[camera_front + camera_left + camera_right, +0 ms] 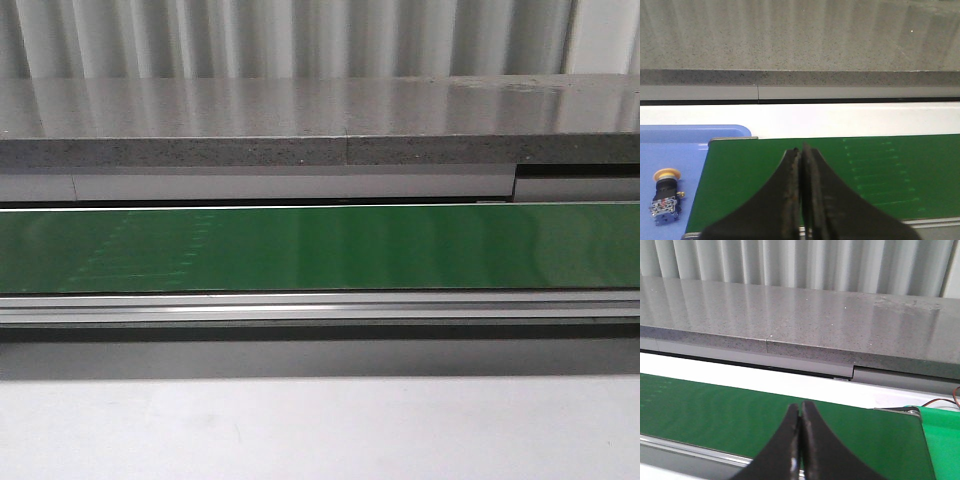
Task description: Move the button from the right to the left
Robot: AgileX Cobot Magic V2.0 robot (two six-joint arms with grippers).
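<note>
- Button [665,196] lies on its side on a pale blue tray [690,145], just beside the end of the green conveyor belt [880,175]; only the left wrist view shows it.
- Its long axis runs from the yellow mushroom cap, through the black collar, to the blue and clear contact block, roughly parallel to the belt's end edge. The cap points toward the far grey counter [800,40]; the block points back toward the camera.
- Left gripper [801,150] hangs over the belt with its dark fingers pressed together and nothing between them.
- Right gripper [800,407] is the same, tips closed and empty, above the belt at the other end, near a bright green surface [940,440] with thin wires beside it.
- Front view shows only the bare belt, its silver rail [320,305] and the counter; neither arm nor the button appears there.
- Judging by where it lies, the button seems to be at the left end already, so the move may be finished, or a fresh cycle is about to start; I cannot tell which.
- If a grasp is next, I would open the fingers wide first, come straight down, and close across the black collar or the boxy block, square to the long axis. The round cap looks likely to slip or roll under a pinch.
- Keep clear of the tray's raised rim on the approach.
</note>
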